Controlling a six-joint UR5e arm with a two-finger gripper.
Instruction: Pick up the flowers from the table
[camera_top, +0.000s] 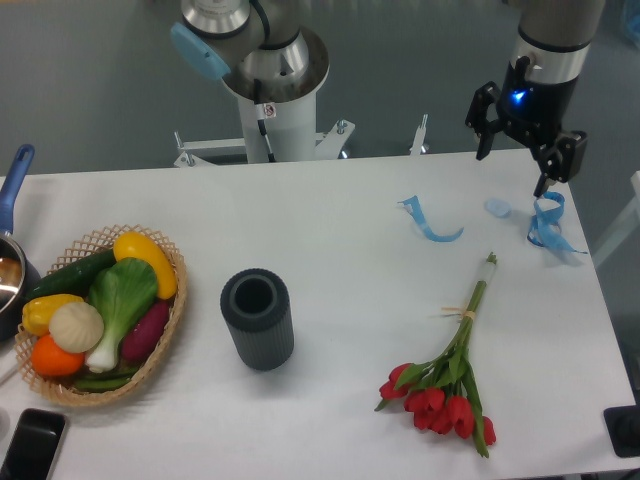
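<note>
The flowers (450, 375), red tulips on long green stems tied with a pale band, lie flat on the white table (350, 230) at the front right, blooms toward the front edge and stem ends pointing to the back. My gripper (512, 162) hangs above the table's back right corner, well behind the flowers. Its two black fingers stand apart with nothing between them, so it is open.
Blue ribbon strips (430, 222) (548, 225) lie near the back right, below the gripper. A dark ribbed cylinder vase (257, 318) stands mid-table. A wicker basket (105, 318) of vegetables sits at the left, beside a pot (10, 270) and a phone (30, 445).
</note>
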